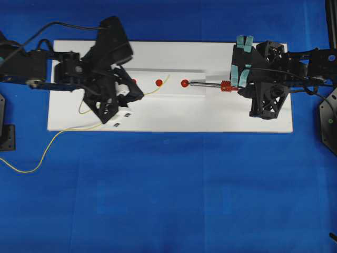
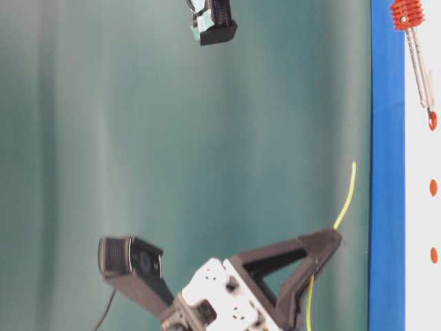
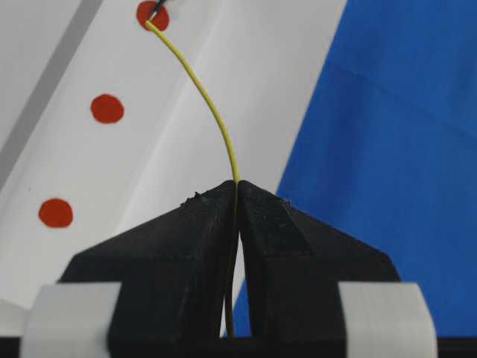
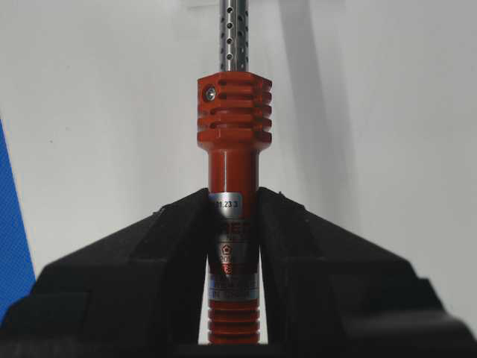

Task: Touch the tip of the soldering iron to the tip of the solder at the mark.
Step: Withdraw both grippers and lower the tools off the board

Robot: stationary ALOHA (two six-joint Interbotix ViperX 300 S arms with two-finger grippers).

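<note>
My right gripper is shut on the red-orange handle of the soldering iron, just behind its ribbed collar. In the overhead view the iron lies level over the white board, its tip on the rightmost red mark. My left gripper is shut on the thin yellow solder. The solder's free end curves up between the middle mark and the rightmost one. From table level the solder stands off the board, apart from the iron's shaft.
The white board lies on a blue cloth. A third red mark sits by the left gripper. The loose solder trails off the board's front edge to the left. The right gripper stands over the board's right end.
</note>
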